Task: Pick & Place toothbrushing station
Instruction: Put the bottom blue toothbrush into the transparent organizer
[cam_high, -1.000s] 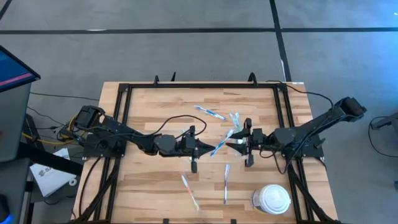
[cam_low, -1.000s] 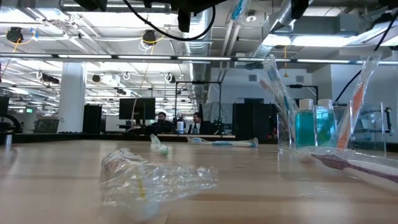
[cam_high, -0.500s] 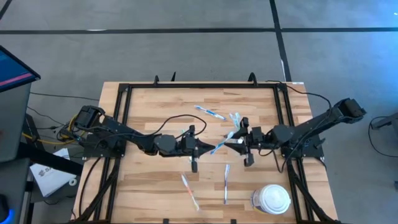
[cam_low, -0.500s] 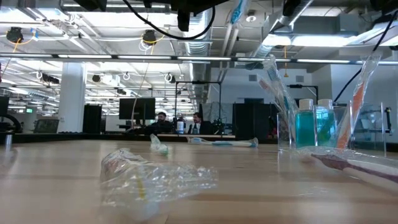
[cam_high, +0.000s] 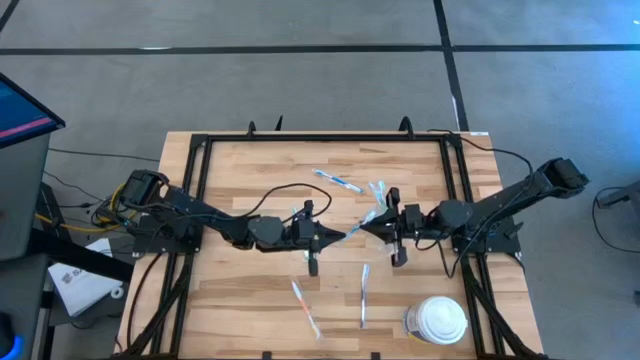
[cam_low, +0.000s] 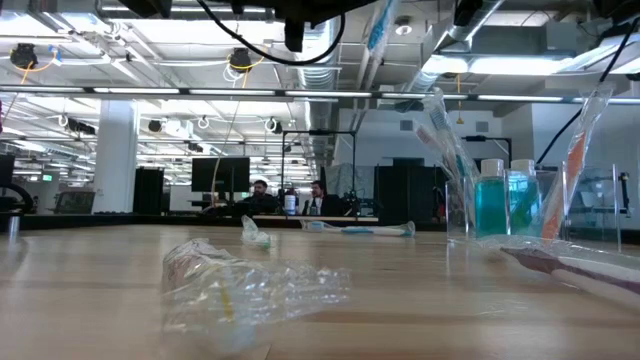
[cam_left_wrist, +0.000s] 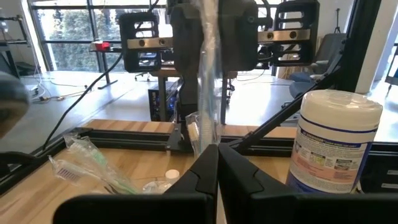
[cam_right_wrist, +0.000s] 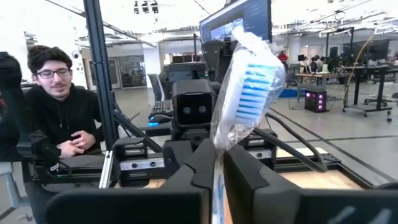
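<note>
My overhead feed is evenly lit and sharp, the arms casting only faint shadows on the pale wooden table. At table height, ceiling strip lights glare from 12 o'clock, and the crumpled plastic wrapper up close is soft while the far room is clearer. Daylight from windows at 10 o'clock washes out my left wrist feed. The right wrist feed blooms white overhead, its nearest edges blurred.

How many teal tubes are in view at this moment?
2. One teal tube and a second teal tube stand side by side in the clear cup, seen in the low view. Any others lying behind the cup would be hidden.
</note>
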